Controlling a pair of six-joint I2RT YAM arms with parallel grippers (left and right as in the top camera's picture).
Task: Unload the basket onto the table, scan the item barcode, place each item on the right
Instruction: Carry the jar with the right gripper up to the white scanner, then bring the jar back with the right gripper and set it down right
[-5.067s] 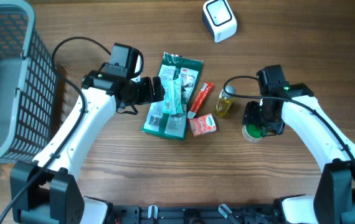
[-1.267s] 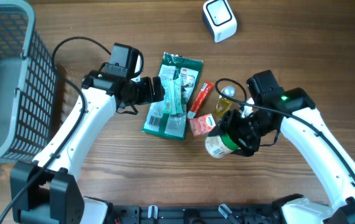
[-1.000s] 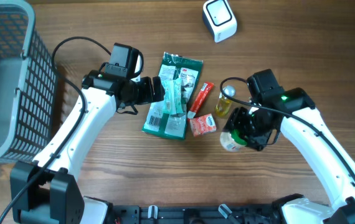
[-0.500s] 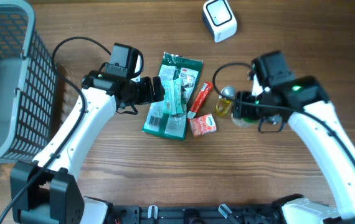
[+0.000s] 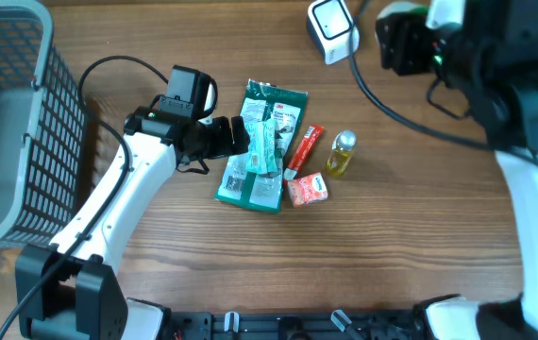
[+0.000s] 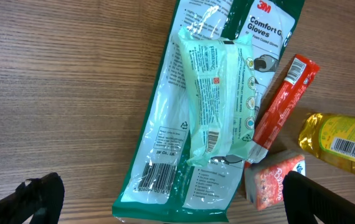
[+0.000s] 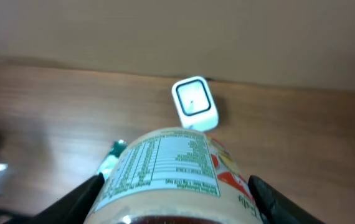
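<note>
Overhead: right arm (image 5: 510, 90) is up high, close to the cam, its head just beside the scanner (image 5: 333, 30) at the far edge of the table (image 5: 203, 274); the jar can be partly made out from here. Left gripper (image 5: 236, 139) sits low at the edge of the glove pack (image 5: 255, 184), w/ a red tube (image 5: 302, 151), small yellow bottle (image 5: 341, 156) and pink sachet (image 5: 308, 190) bunched just right of it. Wire basket (image 5: 24, 123) is far left, well apart. Left wrist: jaws spread wide w/ nothing gripped, hovering over the glove pack, which has a wipes pack (image 6: 218, 93) lying on top; tube touches that pile's edge, bottle beyond it. Right wrist: right gripper (image 7: 180, 202) clamps the jar (image 7: 177, 165) from both sides, the part-open span filled by it, nutrition table facing the cam. Scanner lies ahead and below, apart from the jar. No barcode shows on the visible face. Judgement: pick-up and carry look done, approx. halfway or more. Left to do: bring the jar to the scanner window and prob. rotate it till the code faces it. Nothing stands btwn jar and scanner; the pile and left arm are off to one side, so the main snag is not knowing where the code sits.
</note>
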